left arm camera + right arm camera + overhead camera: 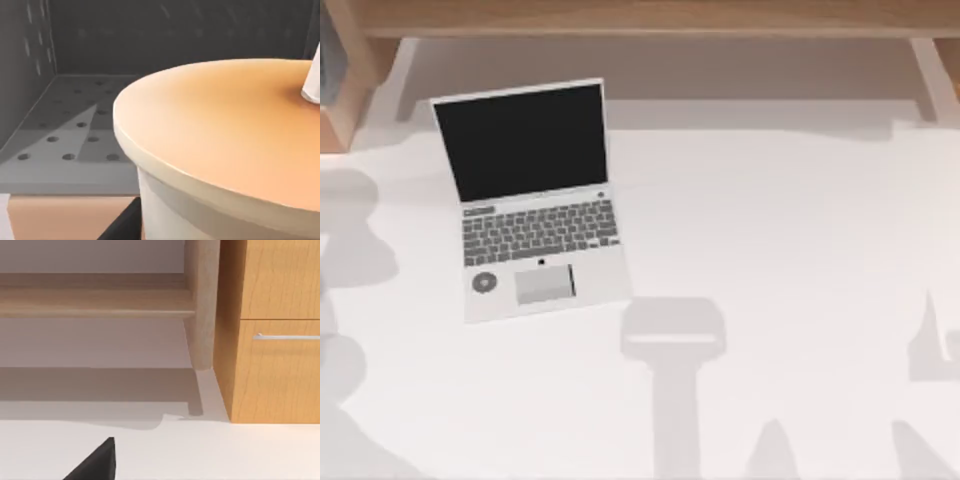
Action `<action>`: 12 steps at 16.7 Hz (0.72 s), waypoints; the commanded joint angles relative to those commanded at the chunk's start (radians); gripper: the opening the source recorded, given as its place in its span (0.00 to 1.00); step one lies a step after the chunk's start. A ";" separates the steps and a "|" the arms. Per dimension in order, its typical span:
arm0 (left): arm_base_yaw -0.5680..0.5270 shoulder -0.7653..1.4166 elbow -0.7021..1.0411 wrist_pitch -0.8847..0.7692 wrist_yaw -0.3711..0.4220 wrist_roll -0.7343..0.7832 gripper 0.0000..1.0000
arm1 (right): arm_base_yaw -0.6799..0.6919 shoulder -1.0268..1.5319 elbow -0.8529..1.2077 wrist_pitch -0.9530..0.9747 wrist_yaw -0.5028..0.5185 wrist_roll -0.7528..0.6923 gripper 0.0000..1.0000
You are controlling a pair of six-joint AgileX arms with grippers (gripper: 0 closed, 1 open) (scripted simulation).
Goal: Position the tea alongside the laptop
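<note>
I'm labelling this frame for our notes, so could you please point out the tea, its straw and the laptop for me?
tea [220, 135]: left wrist view, on its orange-brown top.
straw [314, 82]: left wrist view, on its white side.
laptop [520, 140]: top view, on its black screen.

We see a white table [770, 250] crossed by soft grey shadows, with a wooden shelf [650, 15] along its far edge. A wooden cabinet [275, 330] with a metal handle [285, 336] stands on it. Elsewhere, a grey perforated wall [165, 35].
</note>
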 joint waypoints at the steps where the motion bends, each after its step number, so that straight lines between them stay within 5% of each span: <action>1: -0.008 -0.018 0.001 0.003 -0.015 -0.001 0.00 | 0.000 0.000 0.000 0.000 0.000 0.000 1.00; 6: -0.122 -0.171 -0.044 -0.004 -0.195 -0.017 0.00 | 0.000 0.000 0.000 0.000 0.000 0.000 1.00; 12: -0.433 -0.370 -0.088 -0.044 -0.575 -0.063 0.00 | 0.000 0.000 0.000 0.000 0.000 0.000 1.00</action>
